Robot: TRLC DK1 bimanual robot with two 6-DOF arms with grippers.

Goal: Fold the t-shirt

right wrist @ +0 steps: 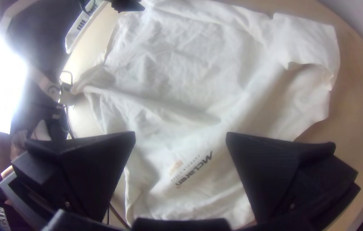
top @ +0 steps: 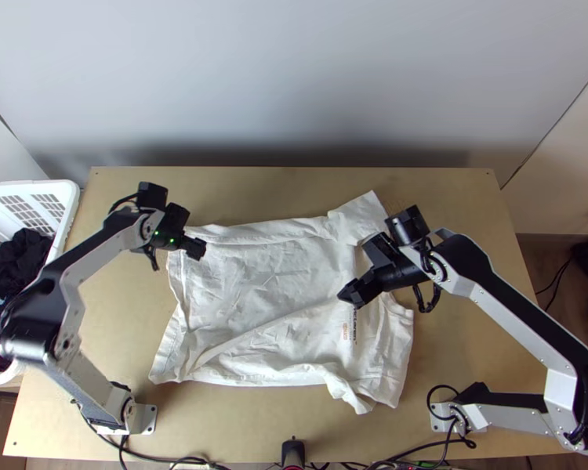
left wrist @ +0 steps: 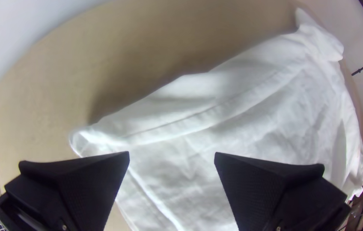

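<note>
The shirt (top: 263, 274) lies spread but wrinkled beneath both grippers, one long ridge slanting from its near left corner toward the right gripper (top: 358, 270). That gripper's fingers stand spread, with nothing pinched; the print (top: 346, 330) is near them, on the side toward the arm bases, and a sleeve (top: 361, 215) lies beyond them. The left gripper (top: 197, 230), also spread and gripping nothing, is at the shirt's far left corner. Left of it, beside the table (top: 110, 313), a white basket (top: 68, 205) holds dark clothes (top: 19, 262).
</note>
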